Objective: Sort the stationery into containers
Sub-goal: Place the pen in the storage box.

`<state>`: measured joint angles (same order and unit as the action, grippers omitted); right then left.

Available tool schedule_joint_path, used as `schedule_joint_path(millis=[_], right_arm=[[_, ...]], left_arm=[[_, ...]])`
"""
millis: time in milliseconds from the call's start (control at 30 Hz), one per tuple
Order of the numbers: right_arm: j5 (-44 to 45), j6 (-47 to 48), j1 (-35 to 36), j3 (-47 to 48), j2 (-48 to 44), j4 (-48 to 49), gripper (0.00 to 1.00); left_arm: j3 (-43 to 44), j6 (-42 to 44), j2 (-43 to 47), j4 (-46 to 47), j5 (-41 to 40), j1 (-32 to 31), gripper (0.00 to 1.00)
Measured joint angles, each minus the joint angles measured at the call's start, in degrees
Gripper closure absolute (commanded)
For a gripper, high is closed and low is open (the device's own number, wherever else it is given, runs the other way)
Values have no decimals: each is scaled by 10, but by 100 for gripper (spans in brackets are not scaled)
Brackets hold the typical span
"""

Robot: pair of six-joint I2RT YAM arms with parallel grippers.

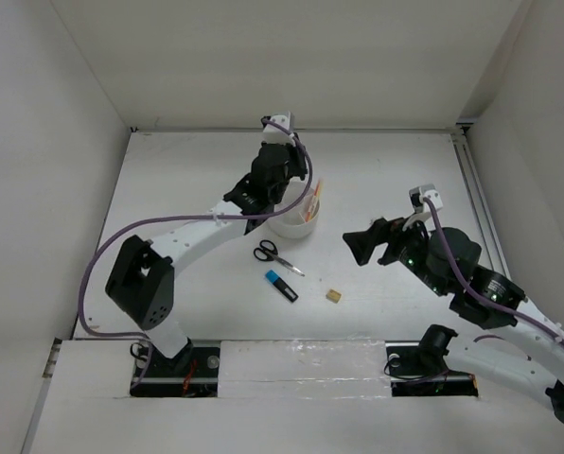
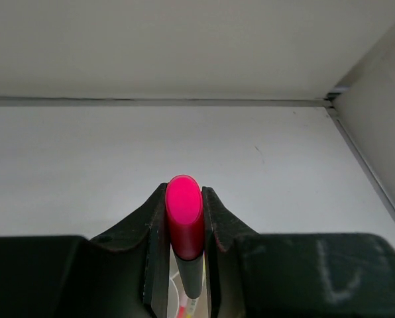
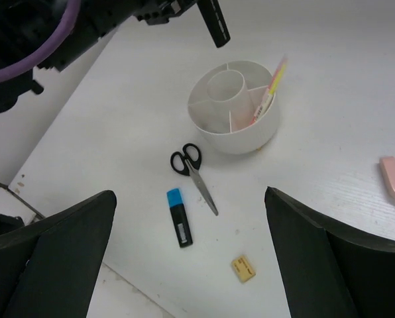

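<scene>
My left gripper (image 1: 280, 180) is shut on the pink-and-black highlighter (image 2: 184, 212), held upright above the white divided tub (image 1: 296, 225). Its black end (image 3: 213, 23) hangs above the tub (image 3: 234, 126). A thin pale yellow pencil (image 3: 272, 89), with a thin reddish pen against it, leans in a right compartment. The black-handled scissors (image 1: 276, 255), the blue-and-black highlighter (image 1: 281, 285) and a tan eraser (image 1: 334, 296) lie on the table in front of the tub. My right gripper (image 1: 362, 248) is open and empty, above them to the right.
A pinkish eraser (image 3: 391, 175) lies at the right edge of the right wrist view, beside a small pale item. White walls enclose the table on the left, back and right. A taped strip (image 1: 291, 355) runs along the near edge.
</scene>
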<state>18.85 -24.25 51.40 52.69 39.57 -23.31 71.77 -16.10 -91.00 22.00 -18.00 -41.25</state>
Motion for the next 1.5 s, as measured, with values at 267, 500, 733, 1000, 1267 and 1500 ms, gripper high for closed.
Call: schedule_joint_path(millis=[267, 500, 733, 1000, 1267, 1500], right_arm=[[0, -10, 0, -27, -53, -36, 0], [-14, -12, 0, -27, -48, -37, 0], [-41, -10, 0, -30, -41, -33, 0], [-61, 0, 1, -30, -31, -33, 0], [-73, 2, 1, -30, -29, -32, 0], [-75, 5, 3, -30, -20, -32, 0]], left_arm=[[95, 13, -115, -3, -133, -9, 100], [73, 16, -101, -18, -130, 5, 100], [-60, 49, -18, 1, -62, 50, 100], [-113, 60, -3, 37, 7, 80, 100], [-122, 65, -4, 61, 39, 85, 100], [-122, 61, -18, 86, 58, 83, 100]])
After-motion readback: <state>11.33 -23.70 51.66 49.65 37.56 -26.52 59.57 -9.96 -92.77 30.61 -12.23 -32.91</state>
